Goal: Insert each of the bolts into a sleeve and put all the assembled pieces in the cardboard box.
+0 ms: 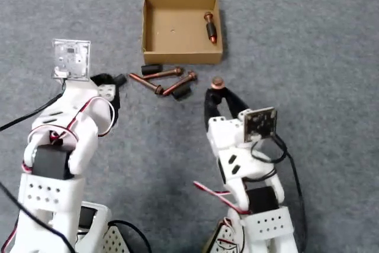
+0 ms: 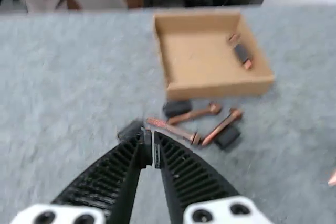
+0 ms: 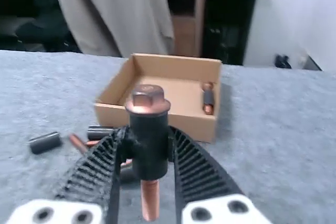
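The cardboard box [image 1: 155, 31] [image 2: 199, 61] [image 3: 118, 90] sits at the far middle of the table with one bolt-in-sleeve piece [image 1: 210, 26] [image 2: 240, 52] [image 3: 208, 98] lying inside. My right gripper [image 1: 217, 92] [image 3: 149, 153] is shut on a black sleeve [image 3: 149, 142] with a copper bolt [image 1: 217, 81] [image 3: 149, 100] through it, held upright just short of the box. Three loose bolts [image 1: 163, 74] [image 2: 191, 115] and black sleeves [image 1: 151, 68] [image 2: 177, 108] lie in front of the box. My left gripper [image 1: 109, 81] [image 2: 148, 145] is shut and holds nothing, its tips beside a loose sleeve [image 1: 120, 79] [image 2: 130, 129].
Grey carpet-like cloth [image 1: 320, 57] covers the table. Another sleeve [image 1: 181, 92] [image 2: 227, 137] lies against a bolt [image 1: 180, 84] [image 2: 220, 127]. Open room spreads to the far left and far right of the box. Furniture stands beyond the table's far edge.
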Motion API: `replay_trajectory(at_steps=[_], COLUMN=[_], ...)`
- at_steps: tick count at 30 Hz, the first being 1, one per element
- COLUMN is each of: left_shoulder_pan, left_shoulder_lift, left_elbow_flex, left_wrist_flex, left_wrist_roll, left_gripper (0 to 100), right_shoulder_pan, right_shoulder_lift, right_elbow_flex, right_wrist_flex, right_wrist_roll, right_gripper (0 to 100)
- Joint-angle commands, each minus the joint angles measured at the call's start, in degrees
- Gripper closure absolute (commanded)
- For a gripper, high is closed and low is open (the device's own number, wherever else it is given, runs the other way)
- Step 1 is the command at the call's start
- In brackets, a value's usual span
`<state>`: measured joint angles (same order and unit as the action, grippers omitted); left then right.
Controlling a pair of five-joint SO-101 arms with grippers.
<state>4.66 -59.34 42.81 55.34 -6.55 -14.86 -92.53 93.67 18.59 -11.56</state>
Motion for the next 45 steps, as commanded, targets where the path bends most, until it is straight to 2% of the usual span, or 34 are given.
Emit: replay_trajectory(at_steps=[1, 6, 12, 19, 21, 24, 34, 45], left_shoulder_pan=[-0.53, -0.79, -1.23, -1.32, -2.73, -5.27, -9.93, -9.85], left_shoulder_lift=[-0.75, -0.75, -0.75, -0.75, -0.75, -0.75, -0.75, -0.75], left_elbow_flex=[1.85, 2.81, 3.6, 3.6, 3.25, 3.16, 6.07, 6.07], left_wrist_flex=[0.26, 0.35, 0.35, 0.35, 0.35, 0.09, 0.26, 0.26], left_wrist_roll=[-0.18, -0.18, -0.18, -0.35, -0.35, -0.26, -0.53, -0.35], left_gripper=[98, 98, 98, 98, 98, 98, 98, 98], right_shoulder_pan=[2.07, 2.24, 2.42, 2.95, 2.77, 2.77, 5.05, 5.32], right_shoulder_lift=[9.45, 27.65, 50.33, 72.4, 76.79, 81.45, 90.42, 114.33], right_elbow_flex=[-7.16, -11.38, -21.85, -38.55, -41.27, -45.67, -66.24, -108.26], right_wrist_flex=[-6.42, -19.78, -29.8, -32.18, -32.0, -28.22, -16.62, 18.29], right_wrist_roll=[0.44, 0.53, 0.53, 0.7, 3.08, 5.98, 6.07, 5.98], right_gripper=[99.7, 99.7, 99.7, 99.7, 99.7, 99.7, 99.7, 99.7])
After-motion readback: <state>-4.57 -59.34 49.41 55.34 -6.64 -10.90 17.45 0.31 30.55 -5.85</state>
